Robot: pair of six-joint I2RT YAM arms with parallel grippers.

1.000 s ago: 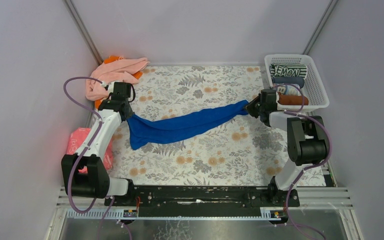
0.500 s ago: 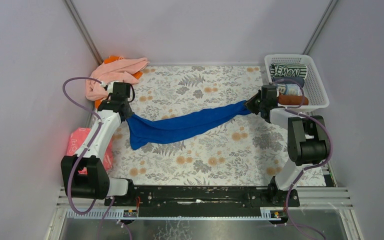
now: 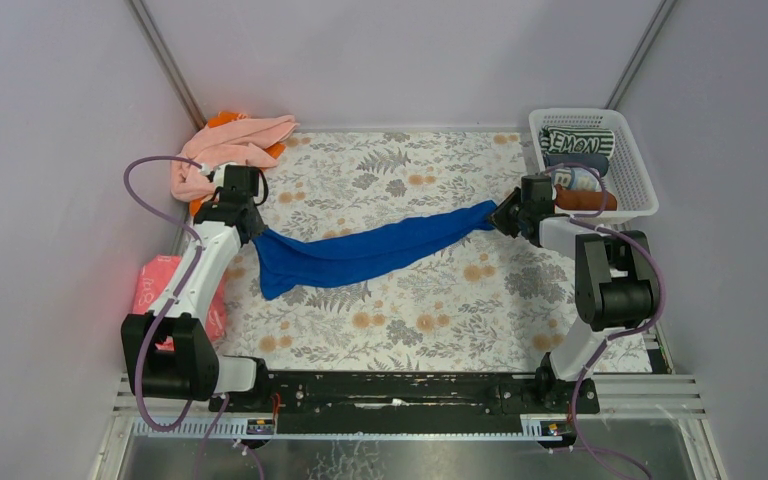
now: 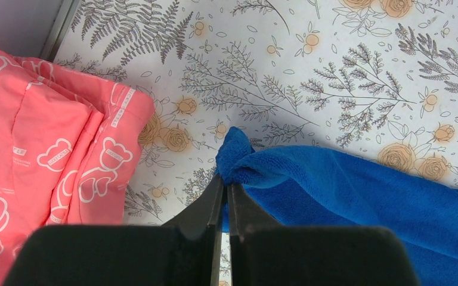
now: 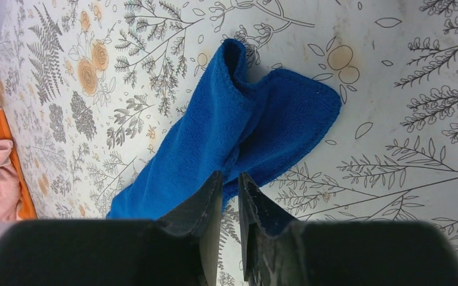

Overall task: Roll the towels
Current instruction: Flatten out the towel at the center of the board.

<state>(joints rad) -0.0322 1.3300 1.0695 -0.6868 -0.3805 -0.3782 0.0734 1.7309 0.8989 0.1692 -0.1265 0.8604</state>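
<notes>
Progress is early, we judge. The blue towel (image 3: 370,250) hangs stretched between the two grippers, bunched and not rolled at all. The left gripper (image 4: 225,186) is pinched tight on one gathered corner. The right gripper (image 5: 229,179) is nearly closed on the opposite end, with its fingers slightly parted over the cloth, not gripping it yet. Just behind the right gripper sits a basket (image 3: 642,195) with rolled towels, so some look done. A pink and orange heap (image 3: 228,145) lies just beyond the left gripper, unrolled, and a pink packet (image 4: 48,143) sits beside it. Left to do: spread, roll, then the heap.
</notes>
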